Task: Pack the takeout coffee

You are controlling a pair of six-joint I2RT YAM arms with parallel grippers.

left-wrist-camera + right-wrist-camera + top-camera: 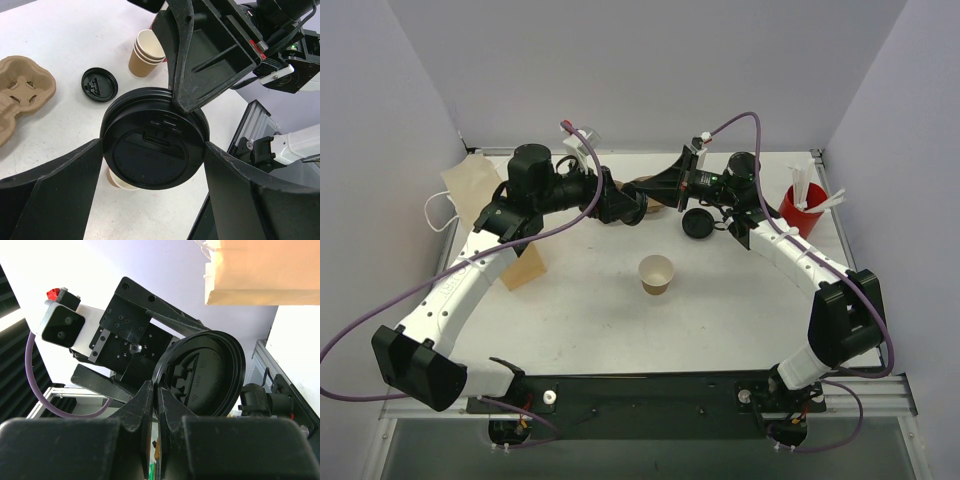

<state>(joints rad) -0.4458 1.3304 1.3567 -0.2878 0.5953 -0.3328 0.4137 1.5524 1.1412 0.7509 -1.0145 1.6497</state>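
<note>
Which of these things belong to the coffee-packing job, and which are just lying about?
Job: brown paper cup; black lid pinched in the right fingers; probably the paper bag.
Lying about: spare lid; stack of cups; red cup; cardboard cup tray.

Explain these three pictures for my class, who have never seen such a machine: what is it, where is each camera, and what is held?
Two robot arms are bolted to a table. One picture looks down from above; the other two come from cameras on each wrist. On the table stand a brown paper cup, a red cup of sticks, a paper bag and a spare lid. The right fingers pinch a black lid by its rim; the left fingers flank it, grip uncertain.
</note>
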